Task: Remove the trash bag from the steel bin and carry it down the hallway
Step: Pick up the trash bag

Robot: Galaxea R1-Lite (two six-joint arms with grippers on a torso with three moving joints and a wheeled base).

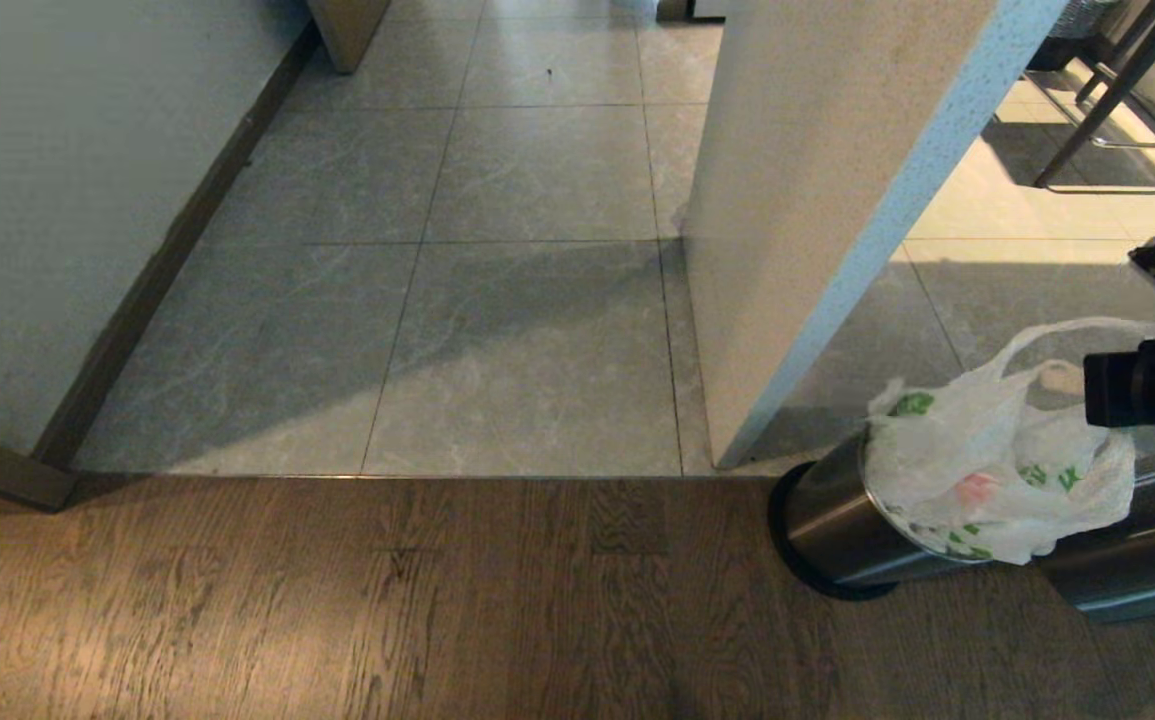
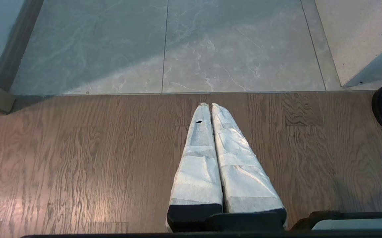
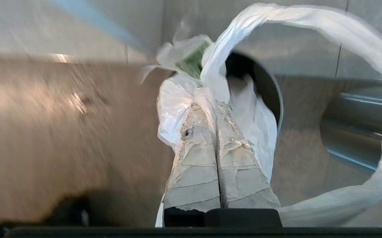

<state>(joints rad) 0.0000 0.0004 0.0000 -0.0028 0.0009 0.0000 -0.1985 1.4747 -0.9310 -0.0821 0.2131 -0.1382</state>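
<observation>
Trash bag (image 1: 987,470) half out of steel bin (image 1: 837,520) mouth; my right gripper (image 3: 215,107) clenched on bag top directly above bin. Left gripper (image 2: 209,105) shut, empty, well left of bin.

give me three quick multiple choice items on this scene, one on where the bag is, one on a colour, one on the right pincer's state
1. Where is the trash bag?
A. flat on the wooden floor
B. at the mouth of the steel bin
C. on the grey tiles

2. What colour is the print on the bag?
A. green
B. blue
C. orange

3. How does the right pincer stand?
A. wide open above the bag
B. shut on the bag's plastic
C. shut on the bin's rim

Answers:
1 B, the head view shows the bag bulging out of the bin's top.
2 A, green marks show on the white plastic.
3 B, the right wrist view shows both fingers together with bag plastic pinched at their tips.
</observation>
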